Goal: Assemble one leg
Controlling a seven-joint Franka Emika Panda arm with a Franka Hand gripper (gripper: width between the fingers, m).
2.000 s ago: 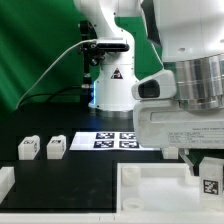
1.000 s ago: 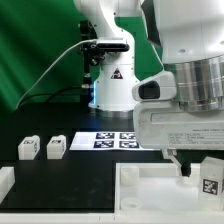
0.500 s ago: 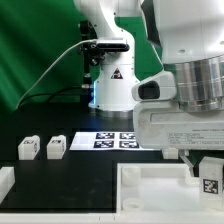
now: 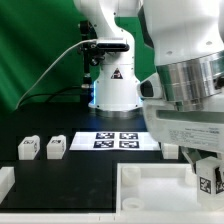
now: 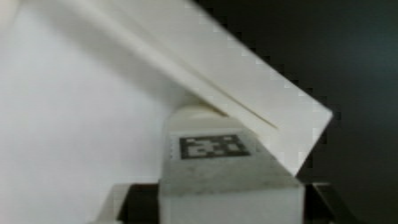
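My gripper (image 4: pixel 208 180) is shut on a leg (image 4: pixel 209 181), a stubby white block with a black-and-white tag, and holds it over the corner of the large white tray-like piece (image 4: pixel 150 195) on the exterior view's right. In the wrist view the leg (image 5: pixel 221 150) sits between my dark fingers (image 5: pixel 135 203) with its top end against the tray piece's raised rim (image 5: pixel 240 85). Two more legs (image 4: pixel 27 149) (image 4: pixel 56 146) stand side by side on the black table at the exterior view's left.
The marker board (image 4: pixel 112 140) lies on the table behind the tray piece. The robot's white base (image 4: pixel 112 85) stands at the back. Another white part (image 4: pixel 5 181) shows at the exterior view's left edge. A green backdrop is behind.
The arm has turned, with the leg still over the tray piece's corner. The two loose legs have not moved.
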